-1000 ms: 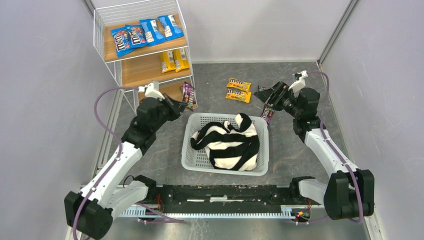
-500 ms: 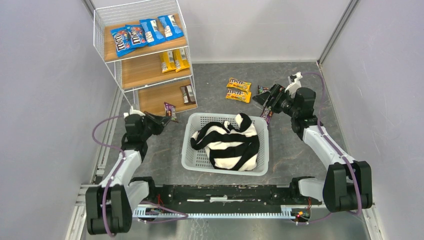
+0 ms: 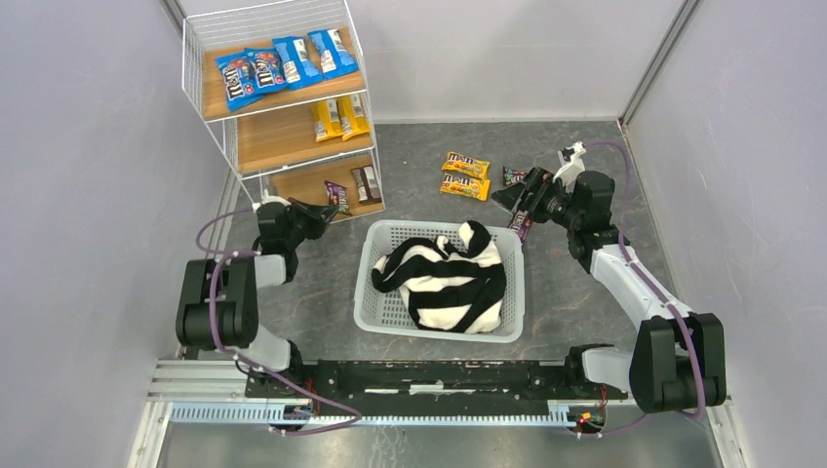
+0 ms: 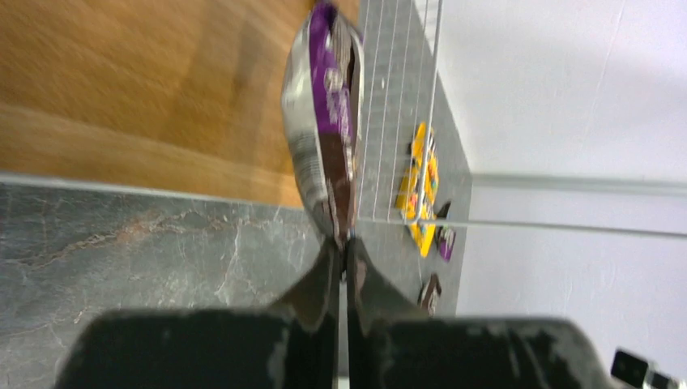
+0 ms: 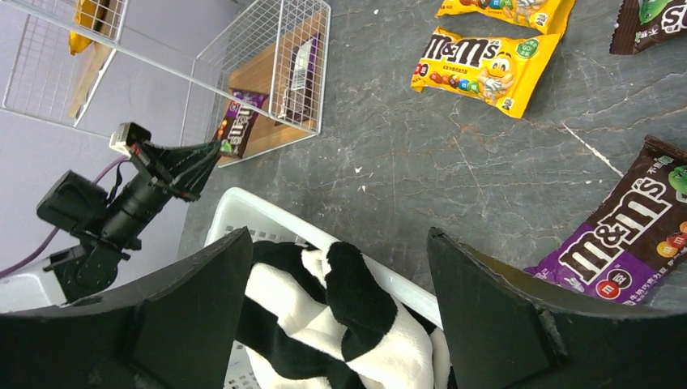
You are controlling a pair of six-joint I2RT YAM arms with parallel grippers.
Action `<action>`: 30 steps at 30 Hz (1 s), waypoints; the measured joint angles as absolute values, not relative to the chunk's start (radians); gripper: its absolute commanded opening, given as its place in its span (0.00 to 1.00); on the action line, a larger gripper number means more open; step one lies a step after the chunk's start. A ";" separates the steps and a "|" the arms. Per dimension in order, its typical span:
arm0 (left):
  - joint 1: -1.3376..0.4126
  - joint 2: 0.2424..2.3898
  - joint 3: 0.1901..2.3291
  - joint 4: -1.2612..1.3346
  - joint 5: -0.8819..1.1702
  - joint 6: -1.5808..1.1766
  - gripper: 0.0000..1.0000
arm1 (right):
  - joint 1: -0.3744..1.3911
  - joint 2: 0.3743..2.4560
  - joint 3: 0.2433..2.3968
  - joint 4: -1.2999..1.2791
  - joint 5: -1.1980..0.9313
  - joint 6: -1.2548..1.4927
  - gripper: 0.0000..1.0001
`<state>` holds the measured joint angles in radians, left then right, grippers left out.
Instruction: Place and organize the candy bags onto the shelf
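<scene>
candy bags are glossy, shelf wood and wire, basket matt plastic.

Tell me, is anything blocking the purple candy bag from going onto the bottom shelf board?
Nothing visible is. The left gripper holds the purple candy bag right at the open front of the bottom board. Another dark bag stands on that board, but off to the side.

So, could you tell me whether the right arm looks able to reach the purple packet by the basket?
Probably yes: the right gripper hangs open close beside the purple packet, which lies flat on the table with nothing on top; only the basket corner is close by.
</scene>
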<state>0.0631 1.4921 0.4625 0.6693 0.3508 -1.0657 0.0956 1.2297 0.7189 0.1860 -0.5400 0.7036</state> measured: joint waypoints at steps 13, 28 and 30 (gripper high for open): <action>0.054 1.727 0.608 0.727 0.338 -1.108 0.27 | 0.078 1.230 0.720 0.154 -0.547 0.667 0.86; 0.052 1.669 0.596 0.567 0.270 -1.153 0.49 | 0.067 1.230 0.720 0.151 -0.565 0.657 0.86; 0.052 1.663 0.593 0.566 0.265 -1.158 0.42 | 0.065 1.230 0.720 0.151 -0.568 0.657 0.86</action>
